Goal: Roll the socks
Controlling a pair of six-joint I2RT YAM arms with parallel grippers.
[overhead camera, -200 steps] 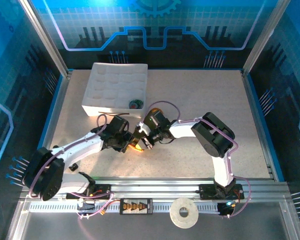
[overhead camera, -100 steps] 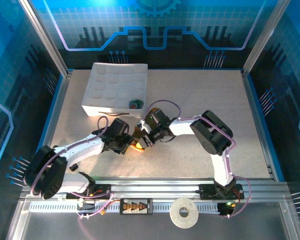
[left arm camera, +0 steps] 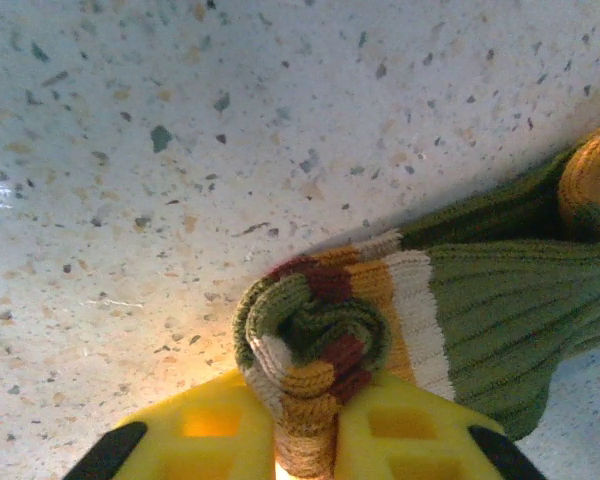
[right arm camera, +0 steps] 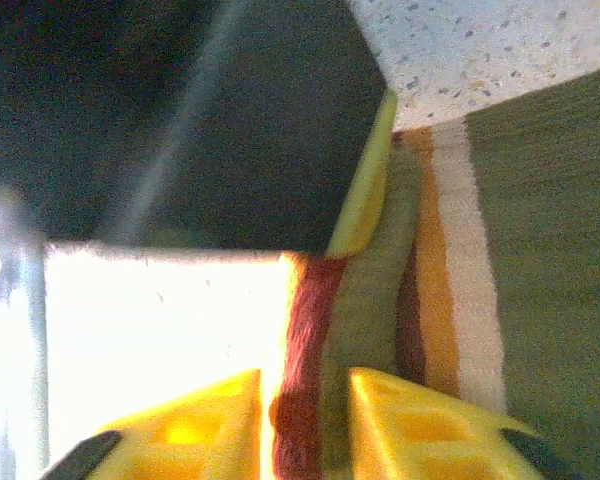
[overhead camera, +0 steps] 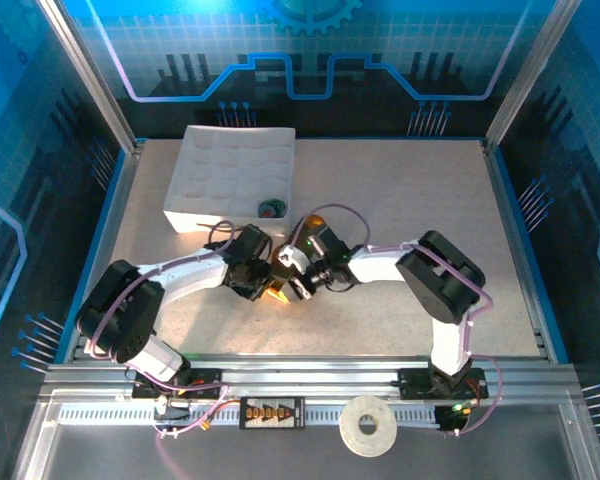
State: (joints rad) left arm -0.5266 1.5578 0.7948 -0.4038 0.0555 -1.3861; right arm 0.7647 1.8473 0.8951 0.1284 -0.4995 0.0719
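Olive-green knit is the matter in hand: the olive-green sock [left arm camera: 480, 300] lies on the speckled table [left arm camera: 180, 150] near its middle, between the two arms. Its striped cuff is curled into a tight roll. The left claw [left arm camera: 305, 450] is clamped narrow on that roll, with yellow fingers [left arm camera: 205, 435] pressing on either side. From this claw the unrolled leg runs flat toward 3 o'clock in the left wrist view, so the sock's long axis lies across the grip. Rolling on would probably carry the bundle that way. The right claw [right arm camera: 305, 425] straddles the striped band, coming in from the 3 o'clock side in the top view. Whether it pinches or merely flanks the fabric cannot be told.
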